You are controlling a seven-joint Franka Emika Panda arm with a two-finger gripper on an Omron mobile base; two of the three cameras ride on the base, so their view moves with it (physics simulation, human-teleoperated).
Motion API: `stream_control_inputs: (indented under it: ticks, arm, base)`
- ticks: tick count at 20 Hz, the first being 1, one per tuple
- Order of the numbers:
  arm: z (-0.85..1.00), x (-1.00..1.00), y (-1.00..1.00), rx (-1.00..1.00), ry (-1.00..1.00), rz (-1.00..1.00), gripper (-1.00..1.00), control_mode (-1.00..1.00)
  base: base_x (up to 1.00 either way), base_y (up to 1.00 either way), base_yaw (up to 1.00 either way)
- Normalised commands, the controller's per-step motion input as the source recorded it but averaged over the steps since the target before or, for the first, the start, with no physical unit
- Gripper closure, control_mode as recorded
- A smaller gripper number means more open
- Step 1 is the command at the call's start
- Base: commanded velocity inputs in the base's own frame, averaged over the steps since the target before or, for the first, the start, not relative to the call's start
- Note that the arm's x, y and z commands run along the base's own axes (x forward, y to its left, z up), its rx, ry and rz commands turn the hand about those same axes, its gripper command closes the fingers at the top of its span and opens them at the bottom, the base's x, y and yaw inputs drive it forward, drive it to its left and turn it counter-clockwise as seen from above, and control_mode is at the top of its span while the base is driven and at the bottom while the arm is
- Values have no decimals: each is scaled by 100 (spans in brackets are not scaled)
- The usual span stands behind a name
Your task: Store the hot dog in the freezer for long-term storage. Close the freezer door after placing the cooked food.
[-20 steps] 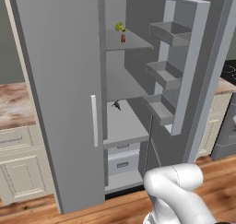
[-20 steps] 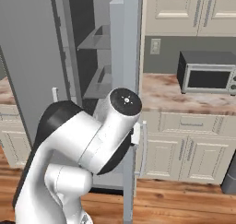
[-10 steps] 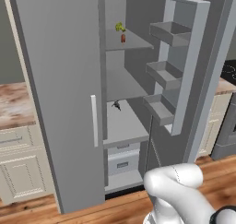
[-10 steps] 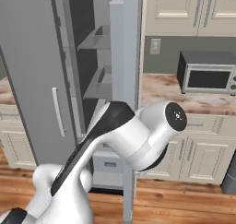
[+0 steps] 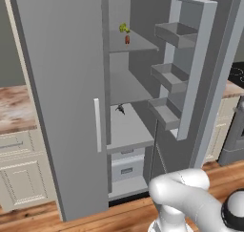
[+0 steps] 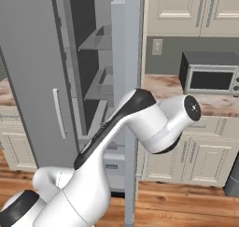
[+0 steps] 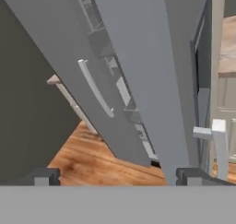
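The freezer (image 5: 128,90) stands open, its flat grey shelves bare but for three small things. A small, reddish-brown item that I take for the hot dog (image 5: 120,109) lies on the upper shelf, apart from the gripper. The freezer door (image 5: 190,68) is swung wide to the right, inner bins showing; in the right base view I see this door (image 6: 133,58) edge-on. In the hand view my gripper (image 7: 117,177) is open and holds nothing. It faces the door's grey edge (image 7: 138,57), with the door's white handle (image 7: 219,142) to the right.
A green leafy item (image 5: 125,31) sits on the upper shelf. The plain grey door (image 5: 57,97) with its white handle (image 5: 96,123) is shut. A microwave (image 6: 207,74) sits on the counter right of the fridge, over cream cabinets (image 6: 182,156). My arm's elbow (image 6: 184,111) is beside the door's edge.
My arm has swung: in the right base view its elbow has moved from the left of the door's edge to the right of it. The door and shelf items have not moved.
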Motion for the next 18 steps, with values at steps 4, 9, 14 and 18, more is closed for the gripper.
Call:
stream_control_inputs:
  ticks: [4, 9, 14, 18]
  arm:
    - [-26, 46, 0, 0, -18, 0, -100, -100]
    - [-21, 35, -5, 0, -20, 0, -100, -100]
    - [-4, 28, -27, 0, -9, 0, -100, -100]
    - [0, 18, -26, 0, -11, 0, -100, -100]
  base:
    - [0, 0, 0]
    - [0, 0, 0]
    - [0, 0, 0]
    - [0, 0, 0]
